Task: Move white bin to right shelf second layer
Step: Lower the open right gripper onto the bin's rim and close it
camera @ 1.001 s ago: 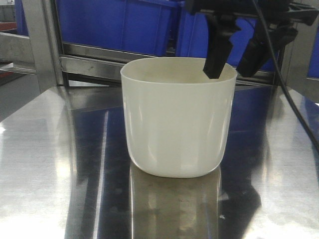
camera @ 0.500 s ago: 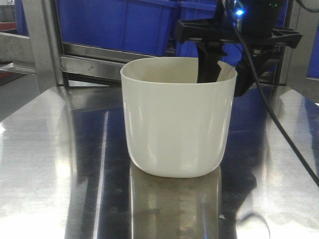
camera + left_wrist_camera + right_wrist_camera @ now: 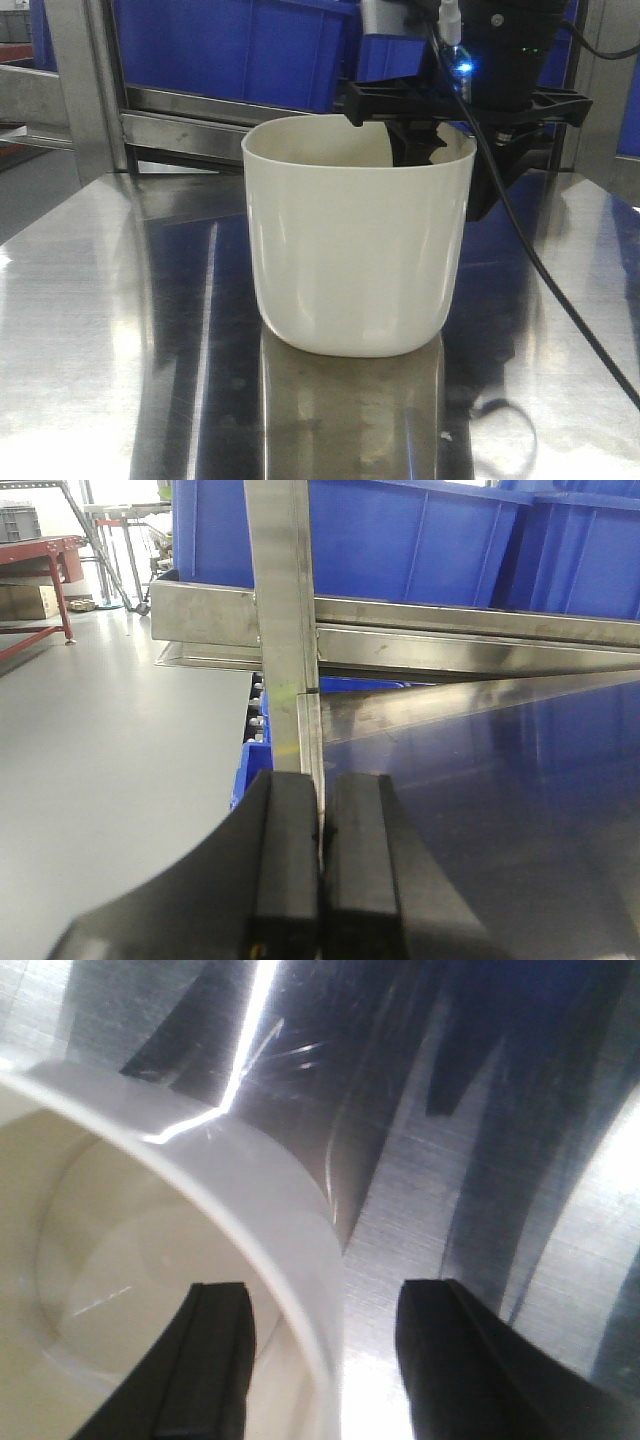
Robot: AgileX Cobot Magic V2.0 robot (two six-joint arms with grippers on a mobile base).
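Note:
The white bin [image 3: 355,250] stands upright on the shiny steel tabletop [image 3: 100,330], and nothing shows inside it. My right gripper [image 3: 450,165] is open and straddles the bin's right wall from above. One finger [image 3: 215,1360] is inside the bin [image 3: 120,1260]. The other finger [image 3: 450,1360] hangs outside over the steel, and neither pad presses the wall. My left gripper [image 3: 322,880] is shut with nothing between its pads, at the table's left edge, facing a steel rack post [image 3: 285,630]. The right shelf second layer is out of view.
Blue crates [image 3: 250,50] sit on a steel rack rail [image 3: 200,125] just behind the bin. A steel upright [image 3: 80,80] stands at the back left. A black cable [image 3: 540,270] trails from the right arm. Grey floor [image 3: 110,760] lies left of the table.
My right gripper has come down from above the rim, so its inner finger now sits lower inside the bin and the wrist body is over the rim. The bin has not moved.

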